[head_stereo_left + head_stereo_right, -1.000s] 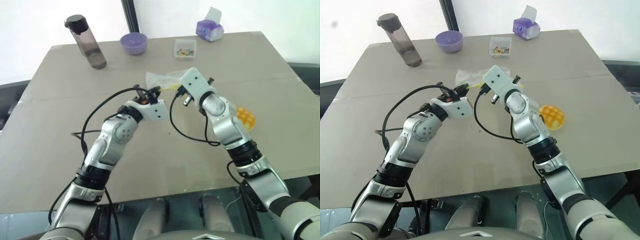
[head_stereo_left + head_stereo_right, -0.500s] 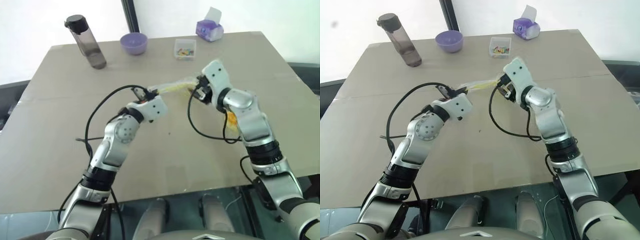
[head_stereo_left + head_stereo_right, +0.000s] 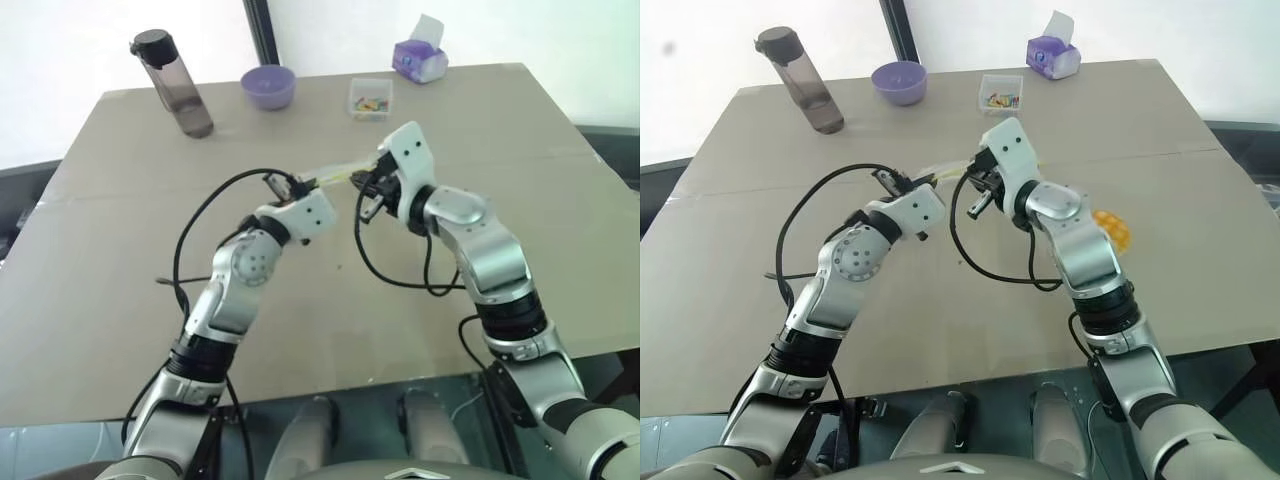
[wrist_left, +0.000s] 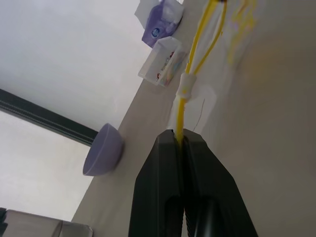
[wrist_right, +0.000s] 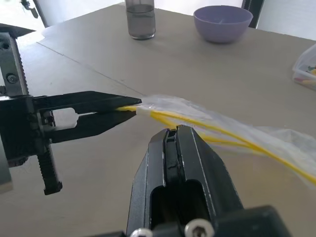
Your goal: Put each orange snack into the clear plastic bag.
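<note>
Two grippers meet over the middle of the tan table, with the clear plastic bag stretched between them. The left gripper has its black fingers pressed together on the bag's yellow seal strip, pinching the end of it just by the white slider; in the right wrist view the same gripper shows from the side, its two tips clamped on the bag's corner. The right gripper has its fingers closed flat against each other with nothing visible between the tips (the bag's crinkled film passes just beyond them, and whether it touches them I cannot tell). The bag hangs lifted off the table surface.

The orange snack, a domed yellow-orange bun with a scored grid on top, lies on the table to the right of the right forearm, partly hidden behind it and well apart from the bag.

Along the far edge stand a smoky grey water bottle with a black cap, a purple bowl, a small clear box of colourful bits, and a purple tissue pack.
</note>
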`<move>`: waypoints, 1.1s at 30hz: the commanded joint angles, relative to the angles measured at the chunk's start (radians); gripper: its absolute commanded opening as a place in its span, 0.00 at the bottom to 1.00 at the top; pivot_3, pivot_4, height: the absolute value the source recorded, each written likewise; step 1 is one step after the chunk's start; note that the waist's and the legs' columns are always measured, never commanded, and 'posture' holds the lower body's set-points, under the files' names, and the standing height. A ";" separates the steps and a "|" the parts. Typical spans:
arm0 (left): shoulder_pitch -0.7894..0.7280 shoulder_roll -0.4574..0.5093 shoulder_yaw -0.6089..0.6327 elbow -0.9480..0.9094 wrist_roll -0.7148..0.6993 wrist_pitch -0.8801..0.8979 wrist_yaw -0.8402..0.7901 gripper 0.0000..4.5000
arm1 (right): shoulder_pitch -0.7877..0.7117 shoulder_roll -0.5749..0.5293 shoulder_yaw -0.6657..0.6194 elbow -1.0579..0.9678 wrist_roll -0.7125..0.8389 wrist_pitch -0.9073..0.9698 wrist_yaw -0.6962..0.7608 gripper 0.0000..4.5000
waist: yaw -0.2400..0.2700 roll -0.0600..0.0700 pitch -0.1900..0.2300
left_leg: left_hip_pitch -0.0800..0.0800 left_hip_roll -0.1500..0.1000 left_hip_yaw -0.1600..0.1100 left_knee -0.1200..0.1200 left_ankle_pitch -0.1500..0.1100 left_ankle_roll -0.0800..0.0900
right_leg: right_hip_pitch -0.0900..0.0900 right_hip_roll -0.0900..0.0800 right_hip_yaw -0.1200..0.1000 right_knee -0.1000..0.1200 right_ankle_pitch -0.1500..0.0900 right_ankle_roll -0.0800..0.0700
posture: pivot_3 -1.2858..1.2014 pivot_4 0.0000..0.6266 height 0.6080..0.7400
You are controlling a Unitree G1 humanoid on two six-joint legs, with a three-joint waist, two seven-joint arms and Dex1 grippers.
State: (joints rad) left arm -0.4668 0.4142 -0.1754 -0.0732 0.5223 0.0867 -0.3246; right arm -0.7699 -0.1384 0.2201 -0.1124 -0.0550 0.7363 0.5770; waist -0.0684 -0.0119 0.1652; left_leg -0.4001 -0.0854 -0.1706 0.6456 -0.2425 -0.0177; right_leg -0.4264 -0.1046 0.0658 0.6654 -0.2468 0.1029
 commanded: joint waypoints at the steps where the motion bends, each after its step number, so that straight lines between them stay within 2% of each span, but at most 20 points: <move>1: 0.004 0.003 0.007 -0.067 -0.008 0.007 -0.006 0.00 | -0.034 0.012 -0.025 0.015 0.026 -0.020 -0.031 0.01 | 0.001 0.000 0.000 | 0.000 0.000 0.000 0.000 0.000 0.000 | 0.000 0.000 0.000 0.000 0.000 0.000 | 0.52 0.24 1.00; 8: 0.007 0.003 -0.001 -0.072 -0.005 0.016 -0.006 0.00 | -0.066 0.024 -0.056 0.067 0.073 -0.030 -0.057 0.01 | 0.000 0.000 0.000 | 0.000 0.000 0.000 0.000 0.000 0.000 | 0.000 0.000 0.000 0.000 0.000 0.000 | 0.52 0.24 1.00; 16: 0.008 0.007 -0.003 -0.058 -0.004 0.011 -0.002 0.00 | -0.033 -0.037 -0.026 -0.041 0.164 0.002 0.048 0.01 | -0.001 0.000 0.000 | 0.000 0.000 0.000 0.000 0.000 0.000 | 0.000 0.000 0.000 0.000 0.000 0.000 | 0.52 0.24 1.00; 33: 0.002 0.015 -0.013 -0.053 -0.012 -0.006 -0.001 0.00 | -0.061 -0.025 -0.065 0.049 0.191 0.034 -0.068 0.01 | 0.000 0.000 0.000 | 0.000 0.000 0.000 0.000 0.000 0.000 | 0.000 0.000 0.000 0.000 0.000 0.000 | 0.52 0.24 1.00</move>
State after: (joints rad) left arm -0.4558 0.4246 -0.1969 -0.1007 0.5162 0.0949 -0.3317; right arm -0.8047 -0.1668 0.1775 -0.0576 0.1292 0.7679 0.5272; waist -0.0688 -0.0119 0.1652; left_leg -0.4000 -0.0854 -0.1709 0.6458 -0.2425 -0.0177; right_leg -0.4264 -0.1046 0.0658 0.6657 -0.2468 0.1030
